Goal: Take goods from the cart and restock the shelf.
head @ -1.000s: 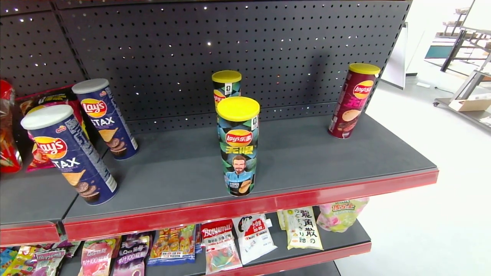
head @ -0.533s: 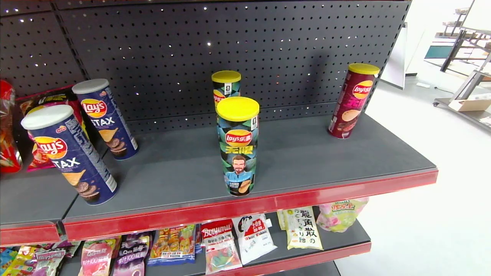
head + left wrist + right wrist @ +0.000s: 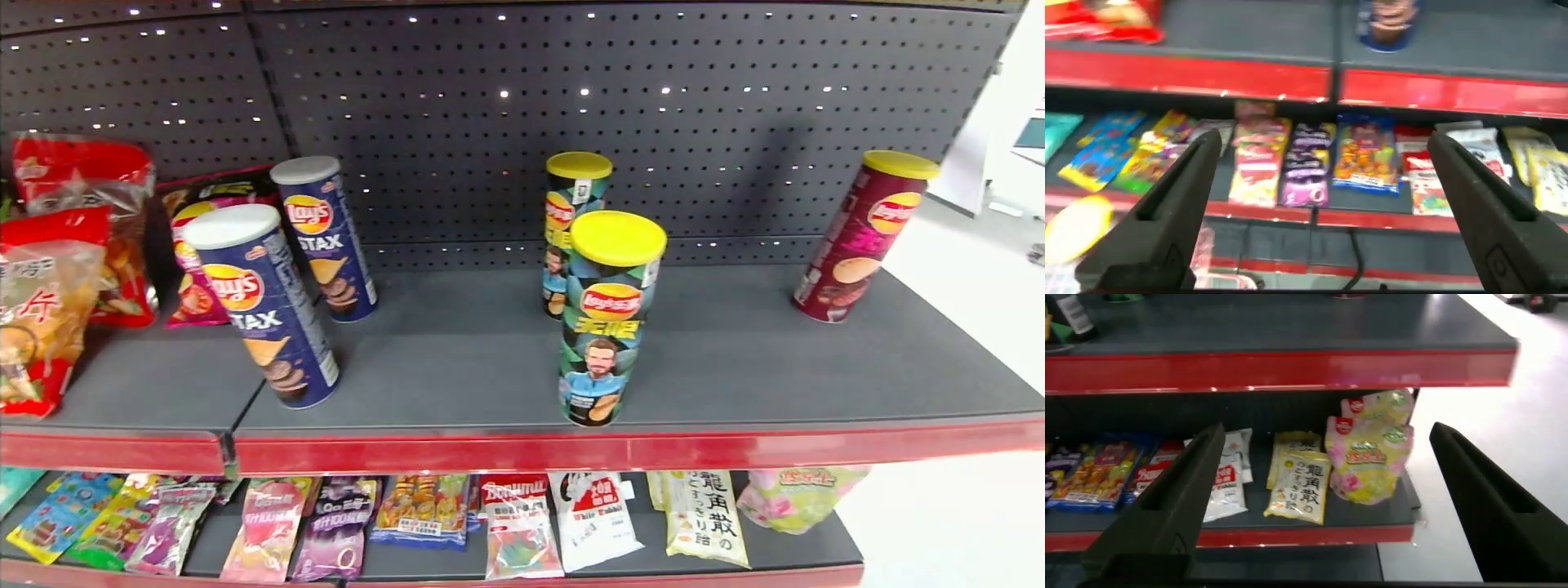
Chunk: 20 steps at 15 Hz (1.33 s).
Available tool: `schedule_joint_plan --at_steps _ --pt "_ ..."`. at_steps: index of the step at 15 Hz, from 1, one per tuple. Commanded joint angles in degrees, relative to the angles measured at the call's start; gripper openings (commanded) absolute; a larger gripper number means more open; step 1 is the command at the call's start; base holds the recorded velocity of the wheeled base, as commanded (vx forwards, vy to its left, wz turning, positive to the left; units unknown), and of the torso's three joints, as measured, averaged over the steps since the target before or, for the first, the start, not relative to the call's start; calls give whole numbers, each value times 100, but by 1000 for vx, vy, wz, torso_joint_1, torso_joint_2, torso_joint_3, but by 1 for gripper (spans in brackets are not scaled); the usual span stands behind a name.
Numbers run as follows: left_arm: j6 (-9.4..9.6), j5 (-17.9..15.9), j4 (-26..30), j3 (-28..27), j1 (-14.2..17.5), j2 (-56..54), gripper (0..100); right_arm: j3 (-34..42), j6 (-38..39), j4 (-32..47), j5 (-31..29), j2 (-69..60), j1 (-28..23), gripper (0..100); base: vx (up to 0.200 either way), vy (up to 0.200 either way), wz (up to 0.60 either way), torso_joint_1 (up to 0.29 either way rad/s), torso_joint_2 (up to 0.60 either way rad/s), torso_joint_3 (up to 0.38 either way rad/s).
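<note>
On the shelf (image 3: pixel 735 367) stand five lidded chip cans (image 3: pixel 611 318).

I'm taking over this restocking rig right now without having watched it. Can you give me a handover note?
Left gripper: open, empty, before the snack packets on the lower shelf.
Right gripper: open, empty, also before the lower shelf.
The grey upper shelf with red front edge holds five upright tube cans: two dark blue cans with white lids, two green-blue cans with yellow lids, and one maroon can with a yellow lid at its right end.
Done: cannot tell who placed the cans.
Left: fetch goods from the cart and fill the bare stretches.
</note>
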Motion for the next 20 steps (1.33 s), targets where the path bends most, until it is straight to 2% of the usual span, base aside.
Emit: schedule_joint_plan --at_steps 1,2,4,5,6,10,12,13,14,15,16,17,18,19,20 --pt "0 -63 -1 65 -1 -29 100 2 1 1 1 5 4 100 0 0 0 0 0 0" --pt "9 -151 -10 153 -1 -109 100 -6 9 1 1 5 4 100 0 0 0 0 0 0" --pt "194 -432 -10 249 -27 -381 100 2 1 1 1 5 4 100 0 0 0 0 0 0" --pt "492 -669 -19 425 -71 -680 100 -6 9 1 1 5 4 100 0 0 0 0 0 0" --pt "563 -713 -115 469 -71 -671 100 -6 -8 1 10 5 4 100 0 0 0 0 0 0" --pt "563 -687 -423 645 -71 -671 100 -15 -87 1 10 5 4 100 0 0 0 0 0 0" --pt "563 -669 -414 654 -71 -671 100 -1228 45 1 238 1218 101 100 0 0 0 0 0 0" --pt "563 -669 -423 750 -71 -680 100 -2546 677 1 282 2580 118 100 0 0 0 0 0 0" --pt "563 -669 -440 803 -71 -671 100 -2810 669 10 300 2861 127 100 0 0 0 0 0 0" --pt "572 -669 -502 935 -71 -680 100 -3434 273 -8 326 3898 127 100 0 0 0 0 0 0" --pt "572 -660 -563 1014 -71 -680 100 -3531 9 -43 344 4461 109 100 0 0 0 0 0 0" --pt "572 -660 -563 1014 -71 -680 100 -3531 9 -43 344 4461 109 100 0 0 0 0 0 0" --pt "572 -555 -687 1119 -71 -689 100 -3654 -61 -280 344 5366 136 100 0 0 0 0 0 0" --pt "572 -511 -704 1146 -62 -689 100 -3671 -70 -307 344 5639 224 100 0 0 0 0 0 0" --pt "563 -493 -739 1225 -62 -689 100 -3689 -61 -315 317 6008 522 100 0 0 0 0 0 0"
